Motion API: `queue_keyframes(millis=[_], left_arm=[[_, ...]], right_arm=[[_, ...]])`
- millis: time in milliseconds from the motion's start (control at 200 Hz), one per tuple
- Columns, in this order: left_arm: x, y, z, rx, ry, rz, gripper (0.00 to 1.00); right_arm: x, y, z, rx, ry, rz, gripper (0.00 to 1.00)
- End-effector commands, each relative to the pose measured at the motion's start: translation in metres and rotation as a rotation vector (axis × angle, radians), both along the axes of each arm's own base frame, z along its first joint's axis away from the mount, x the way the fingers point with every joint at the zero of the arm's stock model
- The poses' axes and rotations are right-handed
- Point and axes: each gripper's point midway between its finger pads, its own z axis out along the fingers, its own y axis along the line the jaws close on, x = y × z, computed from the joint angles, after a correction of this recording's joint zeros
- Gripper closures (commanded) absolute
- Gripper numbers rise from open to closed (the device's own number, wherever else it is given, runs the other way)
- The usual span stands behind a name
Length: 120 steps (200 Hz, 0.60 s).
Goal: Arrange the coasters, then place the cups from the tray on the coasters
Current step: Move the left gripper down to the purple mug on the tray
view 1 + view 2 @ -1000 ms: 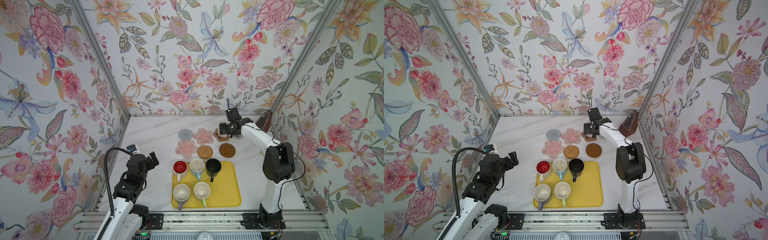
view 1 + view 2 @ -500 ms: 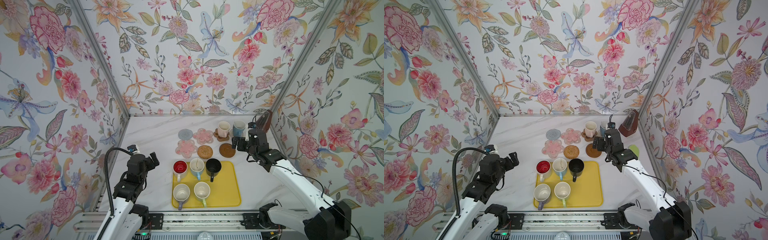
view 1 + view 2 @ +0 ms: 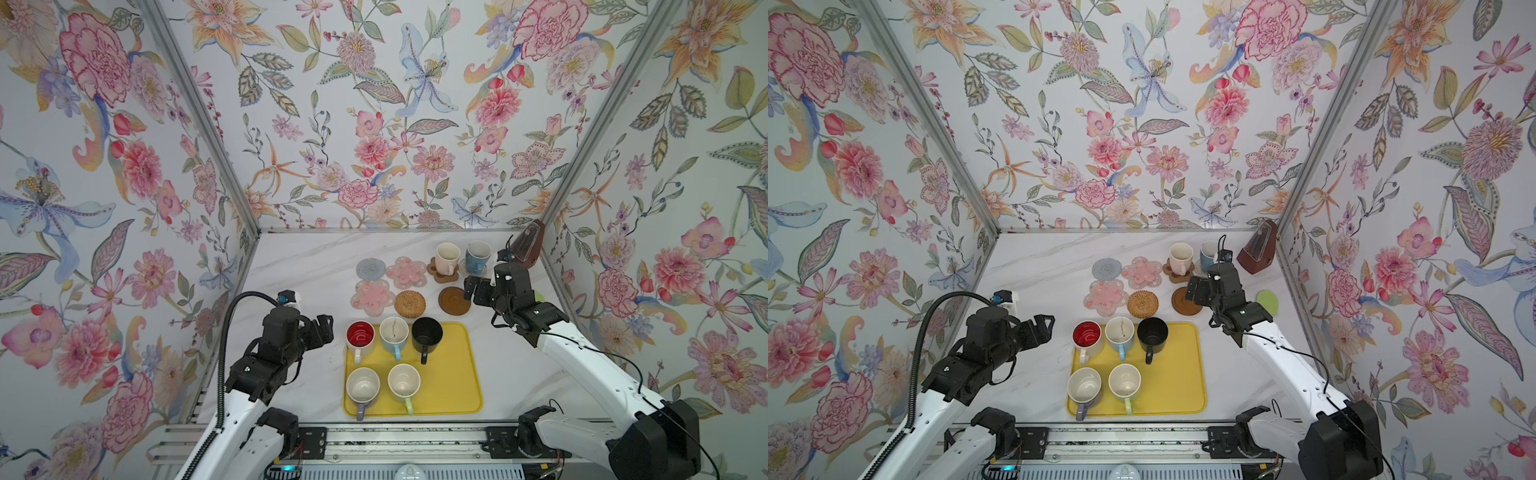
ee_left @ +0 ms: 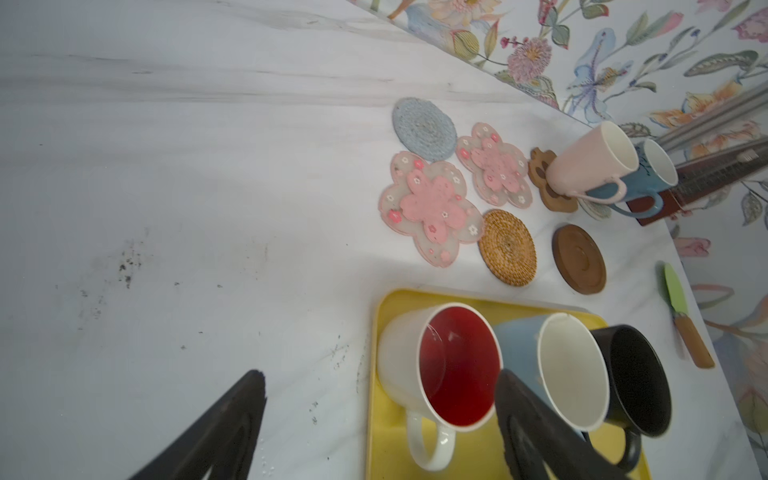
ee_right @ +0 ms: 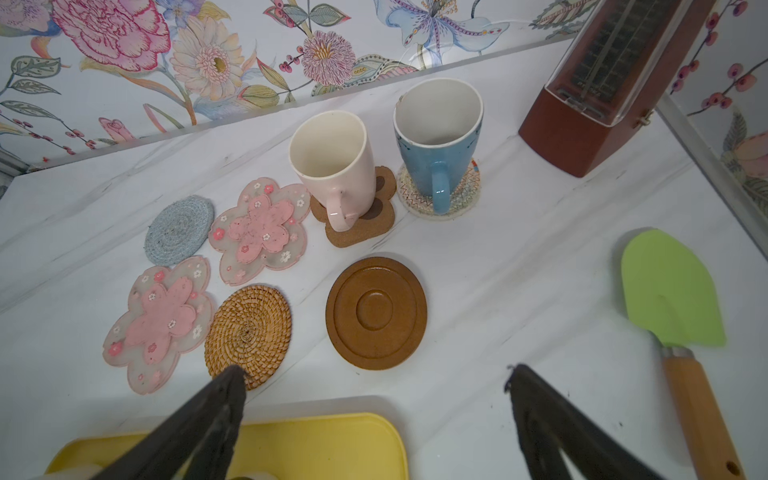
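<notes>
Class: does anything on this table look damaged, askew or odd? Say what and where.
The blue mug on the beige woven round coaster seems nicked at the rim; the light blue mug on the yellow tray shows a dark streak inside.

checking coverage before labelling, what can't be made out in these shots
Right wrist view: tray cut off by the bottom edge and the right pincer.
Top view: spatula handle hidden under the right arm.
Top view: beige coaster mostly hidden by the blue mug on it.
Left wrist view: purple mug and green mug out of frame.
</notes>
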Motion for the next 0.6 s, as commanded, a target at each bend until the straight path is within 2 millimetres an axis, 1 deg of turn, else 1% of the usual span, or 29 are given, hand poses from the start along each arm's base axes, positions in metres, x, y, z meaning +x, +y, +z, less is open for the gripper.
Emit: queue_keyframes(millis=[0,100,165,195,255,340,495,595], left_arm=[[-0.030,-0.011,0.002,-0.018,0.066,-0.050,0.12],[-0.049,-0.022,-0.004,-0.032,0.102,-0.100,0.12],[-0.058,-0.032,-0.008,-0.044,0.126,-0.137,0.13],[-0.061,-0.031,-0.010,-0.039,0.139,-0.133,0.14],[-0.070,-0.038,-0.012,-0.040,0.152,-0.162,0.14],[-0.079,-0.043,-0.012,-0.034,0.159,-0.190,0.15],[-0.092,-0.060,-0.021,-0.026,0.190,-0.267,0.17],[-0.104,-0.066,-0.026,-0.008,0.215,-0.300,0.17]], right_arm=[[0.004,0.004,0.003,0.025,-0.012,-0.007,0.01],[0.003,0.004,0.000,0.032,-0.006,-0.011,0.01],[0.003,0.005,-0.002,0.041,-0.004,-0.011,0.01],[0.003,0.006,-0.001,0.047,-0.004,-0.011,0.01],[0.003,0.007,-0.002,0.057,-0.001,-0.011,0.01],[0.003,0.007,-0.002,0.065,-0.005,-0.018,0.01],[0.002,0.007,-0.004,0.066,0.000,-0.019,0.01],[0.001,0.006,-0.006,0.063,0.010,-0.023,0.01]])
